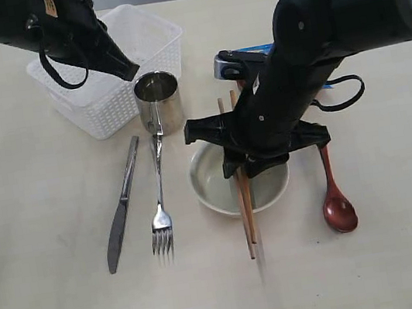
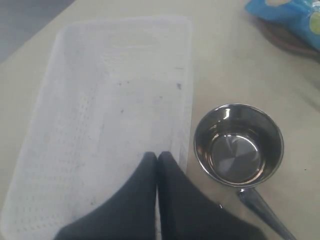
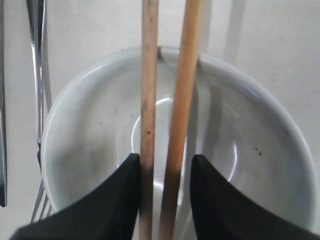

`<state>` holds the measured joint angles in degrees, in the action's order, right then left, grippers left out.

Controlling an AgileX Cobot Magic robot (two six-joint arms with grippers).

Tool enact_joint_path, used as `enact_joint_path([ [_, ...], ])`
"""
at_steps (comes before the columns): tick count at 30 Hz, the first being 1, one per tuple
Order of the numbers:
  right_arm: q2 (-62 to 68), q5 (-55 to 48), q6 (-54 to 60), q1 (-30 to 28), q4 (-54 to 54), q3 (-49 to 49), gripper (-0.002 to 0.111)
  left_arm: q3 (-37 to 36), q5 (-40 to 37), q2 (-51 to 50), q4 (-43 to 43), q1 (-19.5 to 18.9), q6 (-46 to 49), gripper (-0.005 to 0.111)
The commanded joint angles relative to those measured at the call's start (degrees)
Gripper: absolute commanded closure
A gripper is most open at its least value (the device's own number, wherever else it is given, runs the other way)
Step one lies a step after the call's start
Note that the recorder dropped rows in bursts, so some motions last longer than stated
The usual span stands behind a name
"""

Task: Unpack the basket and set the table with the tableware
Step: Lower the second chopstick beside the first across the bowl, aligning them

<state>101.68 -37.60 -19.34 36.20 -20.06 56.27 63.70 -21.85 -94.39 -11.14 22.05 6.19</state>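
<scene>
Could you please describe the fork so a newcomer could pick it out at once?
Find the white basket in the exterior view's upper left, with the steel cup standing at its corner. The fork lies just below that cup, between the knife and the bowl; only it ends in tines.

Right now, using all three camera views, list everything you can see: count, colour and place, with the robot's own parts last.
basket: one, white, far left on the table
cup: one, steel, beside the basket
knife: one, silver, left of the fork
fork: one, silver, in front of the cup
bowl: one, cream, centre
chopsticks: two, brown, lying across the bowl
spoon: one, dark red, right of the bowl
chip bag: one, blue, on the plate
plate: one, reddish-brown, behind the bowl
table: one, pale cream
left gripper: one, black, shut, above the basket's edge
right gripper: one, black, partly open, straddling the chopsticks
</scene>
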Motion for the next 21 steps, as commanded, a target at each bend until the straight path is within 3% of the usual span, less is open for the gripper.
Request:
enact_joint_path([
  [1, 0.13, -0.68, -0.83, 0.07, 0.62, 0.33, 0.076, -0.24, -0.22, 0.40, 0.46, -0.31, -0.33, 0.107],
  [6, 0.13, -0.80, -0.79, 0.07, 0.76, 0.33, 0.078, -0.24, -0.22, 0.40, 0.46, -0.31, -0.33, 0.107],
  [12, 0.13, -0.80, -0.79, 0.07, 0.83, 0.33, 0.101, -0.24, -0.22, 0.40, 0.46, -0.31, -0.22, 0.107],
  [21, 0.13, -0.80, -0.79, 0.07, 0.83, 0.33, 0.098, -0.24, -0.22, 0.40, 0.46, -0.31, -0.22, 0.107],
])
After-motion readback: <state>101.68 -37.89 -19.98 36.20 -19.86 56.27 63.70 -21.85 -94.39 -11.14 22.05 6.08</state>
